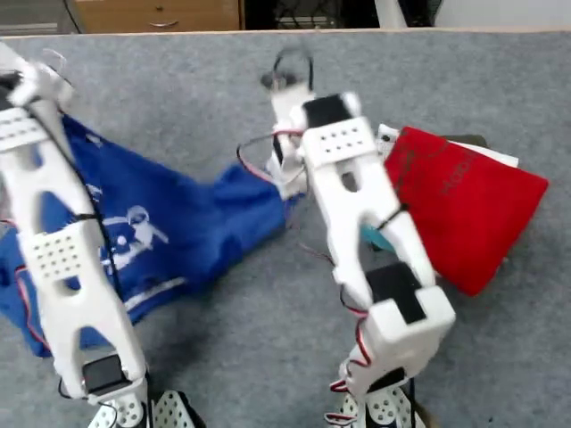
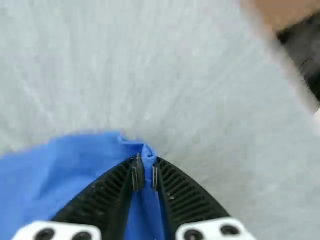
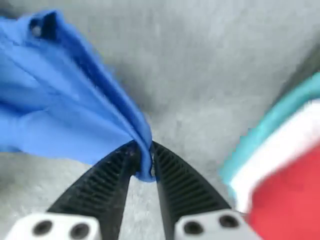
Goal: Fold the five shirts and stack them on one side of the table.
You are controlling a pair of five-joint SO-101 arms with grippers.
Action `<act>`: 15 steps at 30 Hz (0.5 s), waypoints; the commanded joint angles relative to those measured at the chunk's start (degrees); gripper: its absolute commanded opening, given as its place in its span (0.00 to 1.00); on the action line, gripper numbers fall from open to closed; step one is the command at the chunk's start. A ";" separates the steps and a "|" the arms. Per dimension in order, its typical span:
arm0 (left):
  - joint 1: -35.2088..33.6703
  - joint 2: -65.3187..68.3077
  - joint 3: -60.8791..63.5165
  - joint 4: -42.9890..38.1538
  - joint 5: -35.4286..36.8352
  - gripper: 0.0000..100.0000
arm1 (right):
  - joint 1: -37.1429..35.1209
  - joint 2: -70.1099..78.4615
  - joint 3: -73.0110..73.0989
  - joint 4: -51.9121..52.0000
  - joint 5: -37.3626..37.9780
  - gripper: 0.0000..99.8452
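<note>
A blue shirt [image 1: 161, 232] with a white print lies spread and rumpled over the left half of the grey table. My left gripper [image 2: 145, 172] is shut on an edge of the blue shirt [image 2: 60, 175] at the far left of the table. My right gripper [image 3: 145, 162] is shut on another edge of the blue shirt [image 3: 55, 100], near the table's middle beside the stack. A folded red shirt [image 1: 459, 205] tops a stack at the right, with white and teal layers [image 3: 272, 145] under it.
The grey table surface [image 1: 268, 339] is bare in front between the two arm bases. The right arm [image 1: 357, 205] stands between the blue shirt and the red stack. A wooden drawer unit [image 1: 161, 13] stands beyond the table's far edge.
</note>
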 commanded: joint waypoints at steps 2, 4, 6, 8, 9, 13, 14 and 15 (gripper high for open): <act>-3.74 -21.54 -2.95 0.44 -3.60 0.03 | -0.44 -8.40 -15.69 2.11 -0.44 0.01; -5.41 -28.48 -2.95 0.44 -5.19 0.03 | -0.44 -10.51 -20.88 1.85 -0.44 0.01; -7.52 -35.08 -2.95 0.44 -6.33 0.03 | -0.44 -12.44 -26.51 1.76 -0.44 0.01; -9.98 -41.49 -2.95 0.44 -7.74 0.03 | -0.44 -14.46 -32.84 1.93 -0.44 0.01; -11.30 -44.66 -2.95 0.44 -8.53 0.03 | -0.44 -15.43 -36.18 1.93 -0.44 0.01; -16.22 -55.91 -2.95 0.44 -11.87 0.03 | -0.44 -18.51 -49.80 0.70 -0.44 0.01; -17.71 -58.29 -2.95 0.44 -12.48 0.03 | -0.44 -19.12 -53.05 -0.09 -0.44 0.01; -19.21 -60.66 -2.95 0.44 -13.19 0.03 | -0.44 -19.65 -56.04 -1.05 -0.44 0.01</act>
